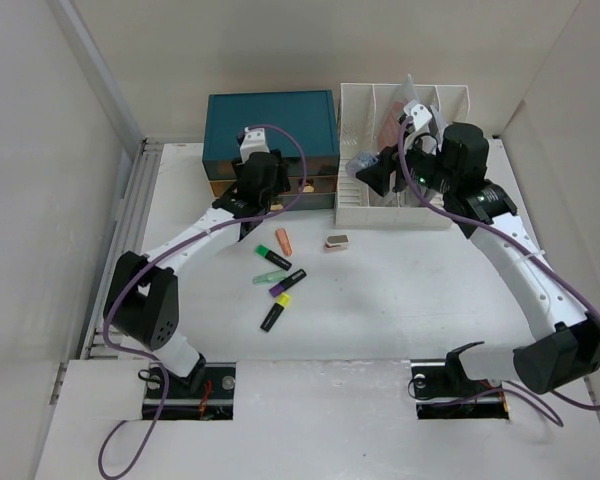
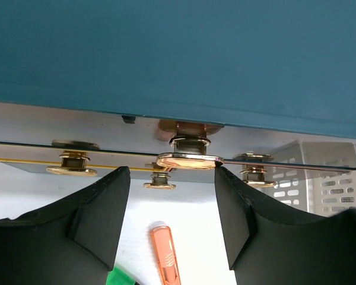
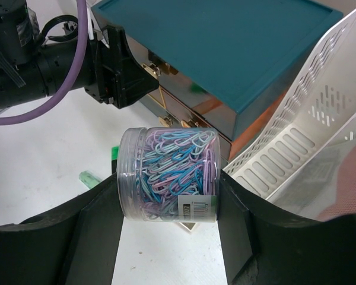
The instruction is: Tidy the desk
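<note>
The left gripper (image 2: 172, 178) stands partly open against the front of the teal drawer box (image 2: 178, 53). Its two fingers flank a gold drawer pull (image 2: 188, 159) right at their tips, and I cannot tell whether they touch it. Below and behind this gripper an orange highlighter (image 2: 164, 252) lies on the white tabletop (image 1: 400, 290), which spreads out beneath both arms. The right gripper (image 3: 169, 196) is clamped on a clear jar of paper clips (image 3: 169, 166), held off the tabletop. The drawer box is ahead of it to the left, and the white file rack (image 3: 320, 101) is just to its right.
</note>
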You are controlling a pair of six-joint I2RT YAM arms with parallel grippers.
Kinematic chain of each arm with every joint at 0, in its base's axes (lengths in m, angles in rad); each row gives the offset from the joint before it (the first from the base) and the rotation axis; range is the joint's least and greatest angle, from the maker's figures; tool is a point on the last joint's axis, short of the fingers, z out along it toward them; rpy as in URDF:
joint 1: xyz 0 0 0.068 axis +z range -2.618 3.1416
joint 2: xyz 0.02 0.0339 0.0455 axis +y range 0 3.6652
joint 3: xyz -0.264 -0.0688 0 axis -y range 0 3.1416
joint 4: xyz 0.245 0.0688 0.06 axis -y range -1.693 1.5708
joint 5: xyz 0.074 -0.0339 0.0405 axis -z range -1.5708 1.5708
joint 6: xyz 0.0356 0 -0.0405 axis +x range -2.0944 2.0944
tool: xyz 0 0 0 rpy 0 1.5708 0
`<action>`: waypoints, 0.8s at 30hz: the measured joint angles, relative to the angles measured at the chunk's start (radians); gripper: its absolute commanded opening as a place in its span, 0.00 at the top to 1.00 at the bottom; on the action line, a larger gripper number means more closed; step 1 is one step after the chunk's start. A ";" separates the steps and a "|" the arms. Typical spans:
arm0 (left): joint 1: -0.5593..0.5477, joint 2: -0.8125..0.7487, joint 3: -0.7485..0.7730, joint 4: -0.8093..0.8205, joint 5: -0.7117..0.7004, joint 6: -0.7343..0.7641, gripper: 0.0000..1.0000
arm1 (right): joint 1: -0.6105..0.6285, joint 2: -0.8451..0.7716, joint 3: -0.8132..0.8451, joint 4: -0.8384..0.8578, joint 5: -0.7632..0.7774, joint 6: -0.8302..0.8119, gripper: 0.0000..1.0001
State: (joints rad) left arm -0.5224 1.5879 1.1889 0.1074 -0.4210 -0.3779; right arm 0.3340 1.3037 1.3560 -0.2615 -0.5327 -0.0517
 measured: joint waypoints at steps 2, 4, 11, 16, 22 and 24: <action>-0.002 0.002 0.003 0.000 -0.006 0.003 0.45 | 0.000 0.000 -0.003 0.001 0.000 0.001 1.00; -0.003 0.004 0.005 0.000 -0.009 0.007 0.45 | 0.000 0.000 -0.005 0.000 0.000 0.001 1.00; -0.008 0.027 0.026 0.005 -0.021 0.014 0.45 | -0.002 0.000 -0.014 0.000 -0.002 0.004 1.00; -0.002 0.053 0.038 0.024 -0.025 0.014 0.57 | -0.007 0.000 -0.015 0.000 -0.004 0.004 1.00; -0.008 0.055 0.040 0.034 -0.012 0.021 0.75 | -0.008 0.000 -0.018 0.000 -0.008 0.004 1.00; -0.009 0.055 0.039 0.034 -0.012 0.021 0.75 | -0.008 0.000 -0.019 0.001 -0.010 0.004 1.00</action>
State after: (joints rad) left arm -0.5312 1.6428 1.2274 0.1413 -0.4332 -0.3569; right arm 0.3264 1.3037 1.3373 -0.2607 -0.5426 -0.0475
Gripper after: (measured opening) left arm 0.399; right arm 0.624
